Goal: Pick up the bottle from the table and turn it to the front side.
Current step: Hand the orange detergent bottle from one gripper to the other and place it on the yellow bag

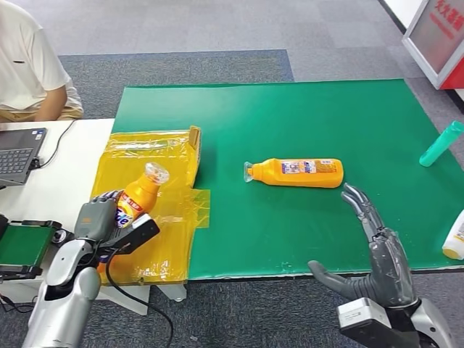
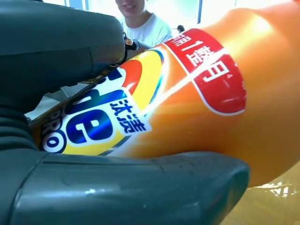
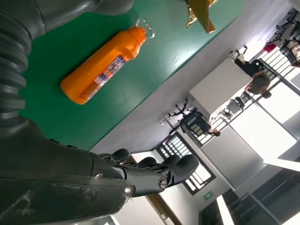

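So my left hand [image 1: 104,217] is wrapped around an orange bottle [image 1: 137,197], holding it tilted with the clear cap end pointing up and away from me, right over the yellow-taped cardboard that's lying across the near left corner of the green mat [image 1: 328,116]. From my left wrist camera the bottle's front label [image 2: 106,117] is right there in my face, blue letters on yellow plus a red patch with white characters, and my thumb [image 2: 134,187] and fingers [image 2: 60,42] are clamped on either side of it. My right hand [image 1: 378,254] has nothing in it, fingers spread and stretched out over the near edge of the mat. A second orange bottle [image 1: 298,172] is lying flat on its side in the middle of the mat, cap pointing toward my left, just beyond my right fingertips but not touching them. There's a teal bottle [image 1: 442,143] lying near the far right edge and a white bottle [image 1: 455,238] poking in at the right edge. Off to the left a person in a white shirt [image 1: 27,65] sits at a white table [image 1: 65,174] with a laptop [image 1: 19,152].
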`<state>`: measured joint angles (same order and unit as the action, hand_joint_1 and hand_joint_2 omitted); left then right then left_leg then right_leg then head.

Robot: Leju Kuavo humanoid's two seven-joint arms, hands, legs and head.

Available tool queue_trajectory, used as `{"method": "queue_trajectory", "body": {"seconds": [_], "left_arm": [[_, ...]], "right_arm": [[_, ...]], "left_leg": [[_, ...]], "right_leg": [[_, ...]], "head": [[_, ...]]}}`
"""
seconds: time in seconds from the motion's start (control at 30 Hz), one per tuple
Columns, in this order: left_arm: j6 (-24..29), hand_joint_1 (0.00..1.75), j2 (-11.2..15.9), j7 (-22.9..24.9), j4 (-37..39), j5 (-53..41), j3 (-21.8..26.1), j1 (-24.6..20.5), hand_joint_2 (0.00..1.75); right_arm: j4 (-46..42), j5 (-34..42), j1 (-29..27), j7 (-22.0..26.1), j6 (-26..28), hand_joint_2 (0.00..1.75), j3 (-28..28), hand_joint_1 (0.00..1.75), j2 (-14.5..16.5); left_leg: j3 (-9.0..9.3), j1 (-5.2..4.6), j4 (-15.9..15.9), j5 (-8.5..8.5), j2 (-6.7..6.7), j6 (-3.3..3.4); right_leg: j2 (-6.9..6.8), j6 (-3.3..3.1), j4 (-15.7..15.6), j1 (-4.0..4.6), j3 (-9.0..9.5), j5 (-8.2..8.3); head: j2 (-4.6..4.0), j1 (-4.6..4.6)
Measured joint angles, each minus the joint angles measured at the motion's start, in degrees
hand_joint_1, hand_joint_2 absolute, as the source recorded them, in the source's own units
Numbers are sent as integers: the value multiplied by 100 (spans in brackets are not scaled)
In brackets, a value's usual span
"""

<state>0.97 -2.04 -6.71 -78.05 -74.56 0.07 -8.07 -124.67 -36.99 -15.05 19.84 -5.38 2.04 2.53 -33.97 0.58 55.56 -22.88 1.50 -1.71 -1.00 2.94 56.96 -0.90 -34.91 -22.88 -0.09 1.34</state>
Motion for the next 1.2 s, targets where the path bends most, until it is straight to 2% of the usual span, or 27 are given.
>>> {"method": "queue_trajectory", "body": {"seconds": [0.17, 0.27, 0.43, 0.6, 0.8, 0.83, 0.93, 0.97, 1.2], "left_arm": [[221, 175, -58, -53, -4, -584, -33, -84, 0], [1, 175, -88, -30, -112, -752, -91, -272, 0], [-20, 175, -94, -29, -171, -1078, -255, -385, 0], [-7, 175, -20, 9, -156, -1414, -612, -471, 0], [-3, 175, 190, 266, -33, -1433, -1310, -681, 0], [-2, 156, 230, 300, -3, -1433, -1440, -711, 0], [1, 25, 308, 354, 81, -1432, -1742, -766, 0], [1, 0, 321, 357, 106, -1431, -1803, -773, 0], [-10, 0, 278, 345, 267, -1429, -1953, -793, 0]], "right_arm": [[-10, 8, 95, 313, 153, 175, 14, 0, 5], [-123, 18, 223, 238, 115, 175, 42, 0, 9], [-171, 41, 274, 239, 101, 175, 47, 0, 14], [-169, 91, 306, 304, 104, 175, 47, 0, 15], [-167, 142, 379, 366, 105, 175, 47, 0, 17], [-166, 149, 394, 374, 106, 175, 47, 0, 17], [-166, 159, 421, 393, 108, 175, 47, 0, 18], [-165, 160, 427, 397, 108, 175, 47, 0, 18], [-166, 156, 474, 403, 116, 175, 47, 0, 18]], "left_leg": [[-1, 0, 0, 5, 0, 3], [-1, 0, 0, 8, 0, 6], [-2, -1, 0, 7, 0, 6], [-3, -1, 0, 6, 0, 5], [-4, -1, 0, 6, 0, 5], [-4, -1, 0, 6, 0, 6], [-4, -1, 0, 6, 0, 6], [-4, -1, 0, 6, 0, 6], [-4, -1, 0, 6, 0, 5]], "right_leg": [[0, 0, 0, 0, -4, 4], [-1, 1, 0, -1, -1, 6], [-1, 0, 0, -1, -3, 8], [-1, 0, 0, -1, -5, 6], [-1, 0, 0, -1, -4, 7], [-1, 0, 0, -1, -4, 7], [-1, 0, 0, -1, -4, 7], [-1, 0, 0, -1, -4, 7], [-1, 0, 0, -1, -4, 6]], "head": [[0, 0], [0, 2], [0, 1], [0, 1], [-1, 1], [-1, 1], [0, 1], [0, 1], [0, 1]]}}
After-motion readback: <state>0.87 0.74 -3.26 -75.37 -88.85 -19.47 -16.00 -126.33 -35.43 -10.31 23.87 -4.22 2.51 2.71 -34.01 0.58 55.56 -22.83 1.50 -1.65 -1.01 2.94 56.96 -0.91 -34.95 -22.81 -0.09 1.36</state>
